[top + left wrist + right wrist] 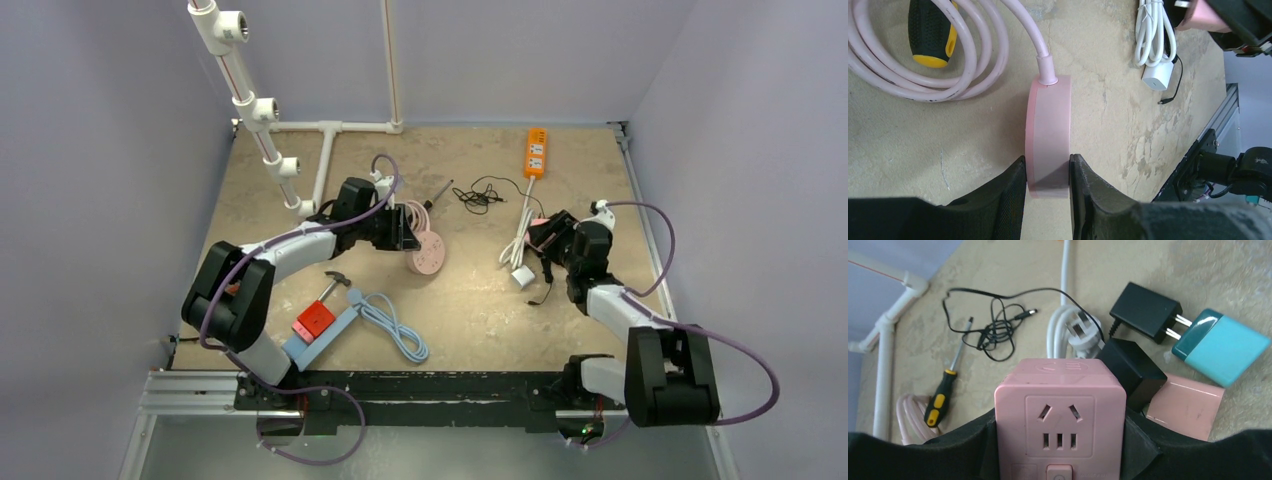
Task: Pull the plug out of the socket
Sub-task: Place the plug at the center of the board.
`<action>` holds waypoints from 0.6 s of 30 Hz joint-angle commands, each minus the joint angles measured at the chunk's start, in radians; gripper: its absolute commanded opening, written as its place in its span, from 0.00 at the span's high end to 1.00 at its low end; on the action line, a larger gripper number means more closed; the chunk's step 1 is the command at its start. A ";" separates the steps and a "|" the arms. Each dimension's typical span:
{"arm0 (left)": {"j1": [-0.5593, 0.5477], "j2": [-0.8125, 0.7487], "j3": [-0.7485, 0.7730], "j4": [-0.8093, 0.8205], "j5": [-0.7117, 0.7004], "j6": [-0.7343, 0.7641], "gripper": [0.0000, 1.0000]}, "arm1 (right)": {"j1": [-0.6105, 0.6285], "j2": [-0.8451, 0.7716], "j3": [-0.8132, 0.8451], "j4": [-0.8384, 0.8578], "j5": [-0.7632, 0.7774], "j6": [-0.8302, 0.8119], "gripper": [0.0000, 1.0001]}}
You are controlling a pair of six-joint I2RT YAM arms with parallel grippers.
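My right gripper [1060, 450] is shut on a pink cube socket [1060, 410] and holds it by its two sides; the empty outlet face points at the camera. A white plug [1083, 337] with a white cable sits against the cube's far side, and a black adapter [1133, 372] against its far right corner; I cannot tell whether either is plugged in. In the top view this gripper [545, 235] is at the right of the table. My left gripper [1048, 165] is shut on a pink round disc [1048, 125] tilted face up, with a coiled pink cable [973, 60]. It is at mid-table [415, 243].
A screwdriver [930, 30] lies by the pink coil. A black charger [1147, 312], a teal adapter [1220, 347] and a pink flat block [1185, 405] lie near the cube. An orange power strip [536, 152], tangled black wire [480, 195], hammer [335, 285], blue cable [395, 325] and white pipes [260, 110] are around.
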 commanded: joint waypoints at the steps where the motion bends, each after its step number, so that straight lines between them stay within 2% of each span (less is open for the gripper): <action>1: 0.003 -0.057 0.035 0.035 0.006 0.035 1.00 | -0.026 0.042 0.033 0.031 -0.106 -0.006 0.77; 3: 0.003 -0.051 0.037 0.033 0.006 0.037 1.00 | -0.035 0.060 0.037 0.033 -0.126 -0.009 0.68; 4: 0.003 -0.048 0.037 0.033 0.008 0.036 1.00 | -0.035 0.066 0.038 0.033 -0.129 -0.009 0.57; 5: 0.003 -0.045 0.040 0.033 0.010 0.035 1.00 | -0.036 0.068 0.039 0.030 -0.128 -0.010 0.41; 6: 0.003 -0.043 0.039 0.033 0.011 0.035 1.00 | -0.036 0.066 0.039 0.028 -0.124 -0.009 0.31; 10: 0.003 -0.039 0.039 0.035 0.012 0.034 1.00 | -0.036 0.040 0.033 0.017 -0.088 -0.002 0.17; 13: 0.003 -0.036 0.039 0.039 0.017 0.024 1.00 | -0.036 -0.013 0.035 -0.015 -0.035 -0.003 0.02; 18: -0.010 -0.035 0.028 0.071 0.029 -0.005 1.00 | -0.036 -0.150 0.059 -0.100 0.077 -0.014 0.01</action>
